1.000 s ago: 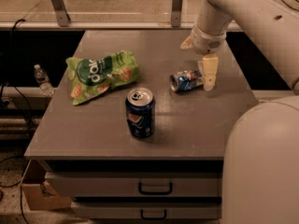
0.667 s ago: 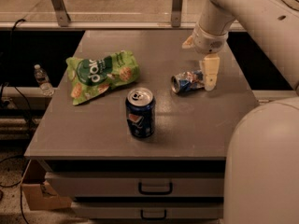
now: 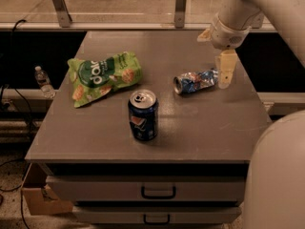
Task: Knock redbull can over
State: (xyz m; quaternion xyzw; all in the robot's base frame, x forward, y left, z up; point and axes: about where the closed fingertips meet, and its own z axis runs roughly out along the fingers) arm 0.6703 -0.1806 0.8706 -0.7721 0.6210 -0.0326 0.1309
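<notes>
The redbull can [image 3: 194,81], slim, silver and blue and dented, lies on its side on the grey table [image 3: 205,128], its open top facing left. My gripper [image 3: 226,70] hangs from the white arm at the upper right, pointing down just to the right of the can's base, touching or almost touching it. Nothing is held in it.
A dark blue Pepsi can [image 3: 143,115] stands upright near the table's front middle. A green snack bag [image 3: 102,77] lies at the left. A water bottle [image 3: 43,81] stands on a ledge beyond the table's left edge. Drawers [image 3: 157,192] are below the table front.
The gripper has shifted slightly to the right and up, away from the can. The can stays lying on its side.
</notes>
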